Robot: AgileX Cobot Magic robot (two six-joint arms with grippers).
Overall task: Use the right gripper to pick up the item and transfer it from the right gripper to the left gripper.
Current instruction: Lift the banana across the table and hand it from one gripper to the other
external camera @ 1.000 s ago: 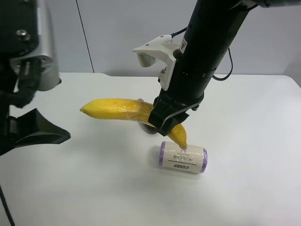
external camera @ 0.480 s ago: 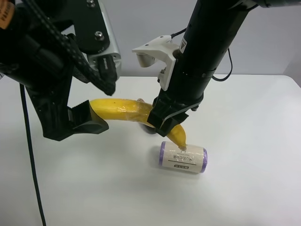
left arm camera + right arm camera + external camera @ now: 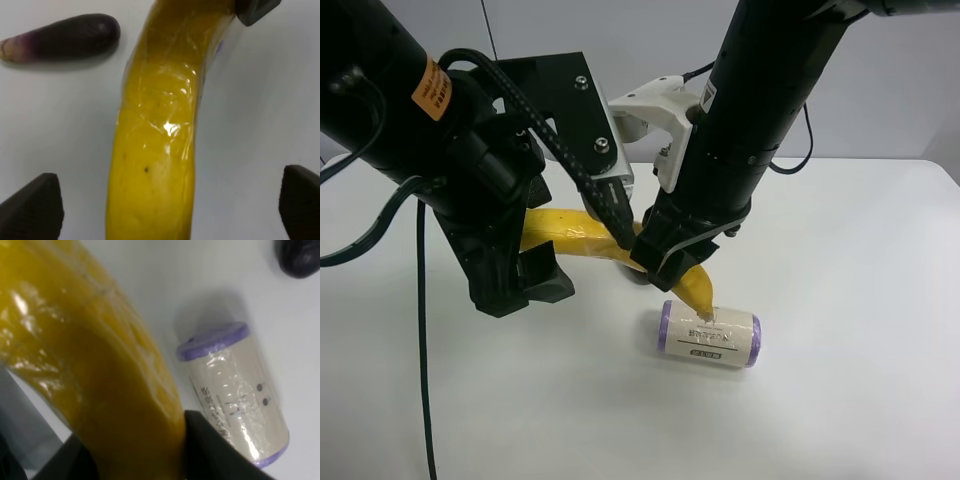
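The item, a yellow banana [image 3: 570, 234], hangs level above the white table. My right gripper [image 3: 665, 262], on the arm with the white bracket, is shut near one end of the banana. The right wrist view shows the banana [image 3: 100, 375] filling the space between its dark fingers [image 3: 215, 455]. My left gripper [image 3: 575, 246], on the arm with the orange sticker, straddles the banana's free end. In the left wrist view the banana [image 3: 160, 140] runs between the two fingertips [image 3: 30, 210], with a gap on each side. The left gripper [image 3: 165, 205] is open.
A cream roll with purple ends [image 3: 710, 337] lies on the table [image 3: 840, 260] just below the banana's stem end. A dark purple eggplant [image 3: 65, 37] lies on the table under the arms, seen also in the right wrist view as the eggplant [image 3: 300, 257].
The left arm has swung in from the exterior high view's left, and its open fingers now stand around the banana's free end. The right arm and the banana have stayed put.
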